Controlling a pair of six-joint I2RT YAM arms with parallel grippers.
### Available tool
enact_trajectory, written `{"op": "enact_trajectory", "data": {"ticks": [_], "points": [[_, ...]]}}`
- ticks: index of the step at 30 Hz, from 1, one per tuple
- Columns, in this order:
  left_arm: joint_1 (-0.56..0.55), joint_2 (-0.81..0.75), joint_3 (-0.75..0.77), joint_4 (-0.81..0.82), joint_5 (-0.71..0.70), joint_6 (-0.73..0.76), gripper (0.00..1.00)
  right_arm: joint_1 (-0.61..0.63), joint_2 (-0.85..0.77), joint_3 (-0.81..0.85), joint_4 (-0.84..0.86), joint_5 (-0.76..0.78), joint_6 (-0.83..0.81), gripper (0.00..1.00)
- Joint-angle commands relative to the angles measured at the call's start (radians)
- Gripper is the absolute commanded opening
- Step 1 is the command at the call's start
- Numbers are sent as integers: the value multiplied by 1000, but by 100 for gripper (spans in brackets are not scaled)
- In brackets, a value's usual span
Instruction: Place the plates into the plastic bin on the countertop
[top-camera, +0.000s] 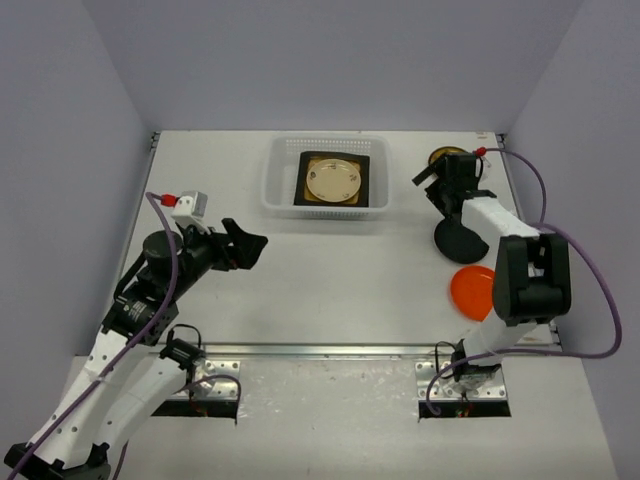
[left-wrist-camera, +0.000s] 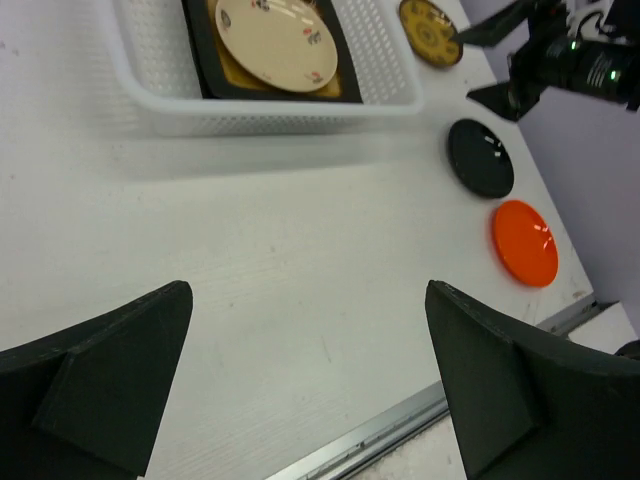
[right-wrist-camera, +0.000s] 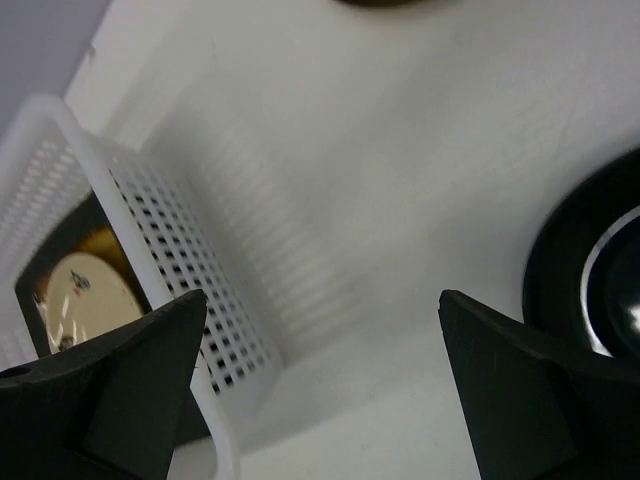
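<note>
The plastic bin (top-camera: 274, 182) stands at the back centre of the countertop (top-camera: 330, 280). In it a cream round plate (top-camera: 333, 181) lies on a square dark-rimmed amber plate (top-camera: 308, 164). A patterned yellow plate (top-camera: 441, 156), a black plate (top-camera: 460, 240) and an orange plate (top-camera: 474, 292) lie on the right. My right gripper (top-camera: 428, 187) is open and empty, between the bin and the yellow plate. My left gripper (top-camera: 254, 250) is open and empty over the left-centre countertop. The left wrist view shows the bin (left-wrist-camera: 270, 112), the cream plate (left-wrist-camera: 275, 30), the black plate (left-wrist-camera: 480, 157) and the orange plate (left-wrist-camera: 524, 242).
The metal front edge (top-camera: 330, 350) runs along the near side. Purple walls close in the back and both sides. The right wrist view shows the bin's perforated wall (right-wrist-camera: 180, 260) close on the left and the black plate's rim (right-wrist-camera: 560, 280) on the right.
</note>
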Motion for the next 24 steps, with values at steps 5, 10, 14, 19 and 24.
{"op": "enact_trajectory", "data": {"ticks": [5,10,14,19,24], "points": [[31,57,-31,-1,59,50,100,-73,229,144,203,237,336,99],[31,0,-41,7,63,49,100,-146,336,142,289,121,542,95],[31,-59,-47,14,53,44,100,-191,427,173,340,26,587,91],[31,-95,-50,16,42,39,100,-225,496,227,331,-25,587,90],[31,-108,-50,16,34,38,100,-260,556,284,229,-64,632,86]]}}
